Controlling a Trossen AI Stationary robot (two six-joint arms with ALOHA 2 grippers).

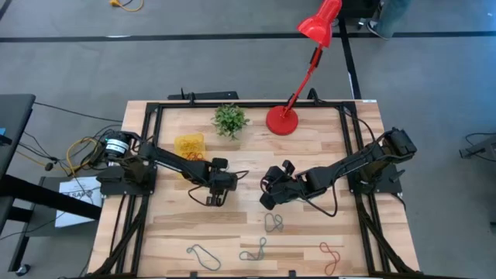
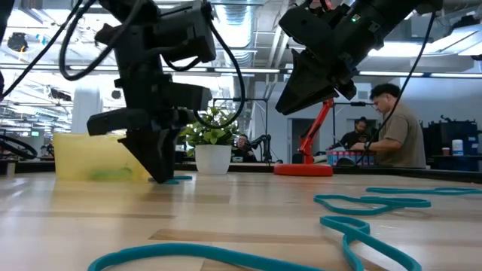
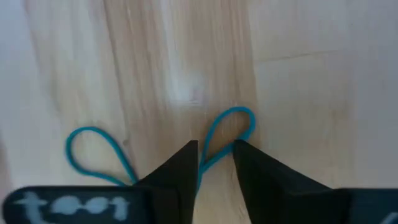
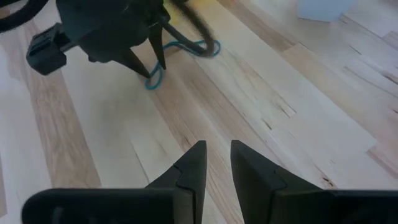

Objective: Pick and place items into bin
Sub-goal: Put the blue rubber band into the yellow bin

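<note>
Nearest the low camera we see a teal loop (image 2: 226, 252) lying limp on the pale wooden table (image 1: 310, 167), thin and rubbery, with more loops along the near edge: a grey-green one (image 1: 203, 253), another (image 1: 254, 249), a red one (image 1: 332, 256) and a greyish one (image 1: 273, 223) further in.

We find the left gripper (image 3: 215, 163) down at the tabletop left of centre, its dark wedge-shaped fingers slightly apart and straddling a blue loop (image 3: 227, 134). That band lies flat in a curl, one rounded end poking out ahead of the fingertips and another bulging to the side.

We see the right gripper (image 4: 216, 158) hanging above bare wood right of centre, its fingers parted by a narrow gap and holding nothing.

Far left stands the yellow bin (image 1: 189, 146), shallow and translucent, with loops inside. A small potted plant (image 1: 230, 119) and a red lamp (image 1: 282, 120) sit along the far edge.
</note>
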